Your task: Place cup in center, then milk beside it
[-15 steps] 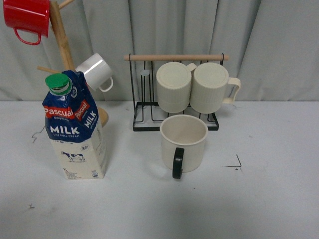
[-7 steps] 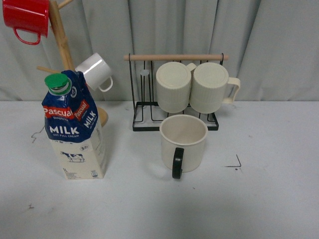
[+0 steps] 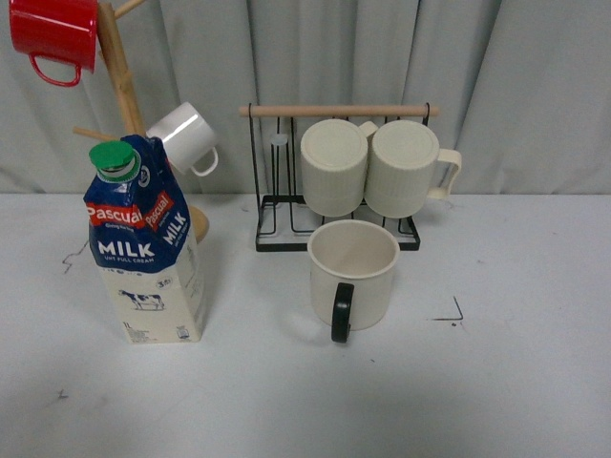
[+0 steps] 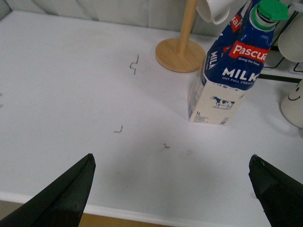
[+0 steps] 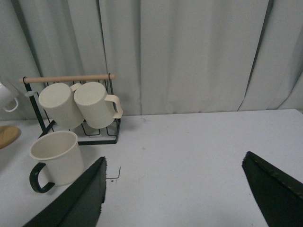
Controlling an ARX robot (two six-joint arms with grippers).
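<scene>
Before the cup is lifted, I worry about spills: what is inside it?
The cup shows only bare cream inner wall through its open top, with nothing poking up. Its floor is hidden behind the near rim, so a little liquid cannot be ruled out.

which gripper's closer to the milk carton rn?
Left. The left gripper is open with the milk carton standing ahead of it; the right gripper faces the cup and rack, carton out of its view.
</scene>
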